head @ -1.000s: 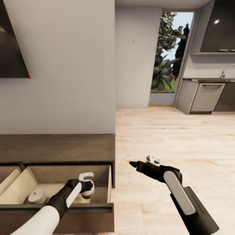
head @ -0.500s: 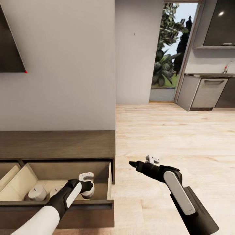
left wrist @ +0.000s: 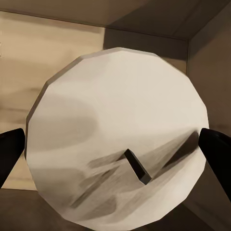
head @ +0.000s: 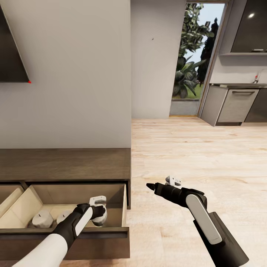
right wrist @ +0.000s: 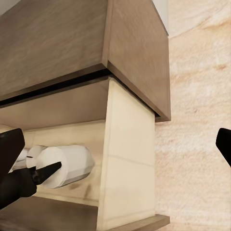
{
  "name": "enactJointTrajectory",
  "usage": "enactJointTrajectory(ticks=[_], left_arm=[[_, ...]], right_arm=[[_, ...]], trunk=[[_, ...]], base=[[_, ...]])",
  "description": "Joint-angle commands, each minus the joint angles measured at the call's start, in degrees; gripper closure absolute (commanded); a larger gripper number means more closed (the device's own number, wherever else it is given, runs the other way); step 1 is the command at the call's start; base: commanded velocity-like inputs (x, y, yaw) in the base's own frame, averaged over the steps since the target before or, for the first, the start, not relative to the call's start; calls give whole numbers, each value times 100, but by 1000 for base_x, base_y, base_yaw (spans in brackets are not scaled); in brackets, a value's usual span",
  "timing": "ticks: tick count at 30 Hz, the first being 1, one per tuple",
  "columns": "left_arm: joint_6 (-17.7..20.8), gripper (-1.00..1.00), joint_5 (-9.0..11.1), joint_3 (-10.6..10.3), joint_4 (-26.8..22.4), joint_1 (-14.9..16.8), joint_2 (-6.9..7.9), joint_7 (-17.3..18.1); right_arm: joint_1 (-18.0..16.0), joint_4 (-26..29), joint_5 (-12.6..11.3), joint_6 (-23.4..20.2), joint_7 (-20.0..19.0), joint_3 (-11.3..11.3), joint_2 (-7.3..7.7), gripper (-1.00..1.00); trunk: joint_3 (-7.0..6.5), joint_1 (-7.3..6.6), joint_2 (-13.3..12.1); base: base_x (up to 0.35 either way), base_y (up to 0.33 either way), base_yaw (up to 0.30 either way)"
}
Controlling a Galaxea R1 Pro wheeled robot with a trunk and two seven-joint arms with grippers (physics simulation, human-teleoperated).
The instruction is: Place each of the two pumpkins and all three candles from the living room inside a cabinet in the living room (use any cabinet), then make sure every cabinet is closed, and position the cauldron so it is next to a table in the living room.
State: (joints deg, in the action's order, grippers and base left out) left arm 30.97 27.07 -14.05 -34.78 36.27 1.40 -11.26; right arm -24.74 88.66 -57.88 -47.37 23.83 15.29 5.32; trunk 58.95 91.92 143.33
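The long dark-brown cabinet stands against the wall at the left, with its right-hand drawer pulled open. My left gripper is shut on a cream candle and holds it over the drawer's right half. The left wrist view looks onto that candle's top and wick, with a dark fingertip at each side. Two more candles rest on the drawer's pale floor. My right gripper hovers open over the floor just right of the cabinet's end, holding nothing. Its wrist view catches the held candle from the side.
A second open drawer adjoins at the far left. A dark screen hangs on the wall above. Pale wooden floor stretches right toward a glazed doorway and grey kitchen units.
The head camera shifted a second ago, bringing a second candle in the drawer into sight. Both arms and the held candle have kept their places since.
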Motion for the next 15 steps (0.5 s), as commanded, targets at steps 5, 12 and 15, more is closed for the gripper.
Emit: enactJointTrajectory(ticks=[5, 12, 15], left_arm=[[14, -100, 61, -37, -11, 3, 10, -52], [20, -100, 77, -28, -54, 3, 10, -43], [29, -100, 85, -28, -112, 3, 10, -43]], right_arm=[[-5, 8, -57, 0, 60, 9, 4, -100], [-5, 7, -57, -4, 60, 9, 4, -100], [-5, 9, -57, -4, 60, 9, 4, -100]], trunk=[[6, -1, 2], [-16, -4, 1], [-83, -12, -3]], base=[[0, 0, 0], [0, 0, 0], [0, 0, 0]])
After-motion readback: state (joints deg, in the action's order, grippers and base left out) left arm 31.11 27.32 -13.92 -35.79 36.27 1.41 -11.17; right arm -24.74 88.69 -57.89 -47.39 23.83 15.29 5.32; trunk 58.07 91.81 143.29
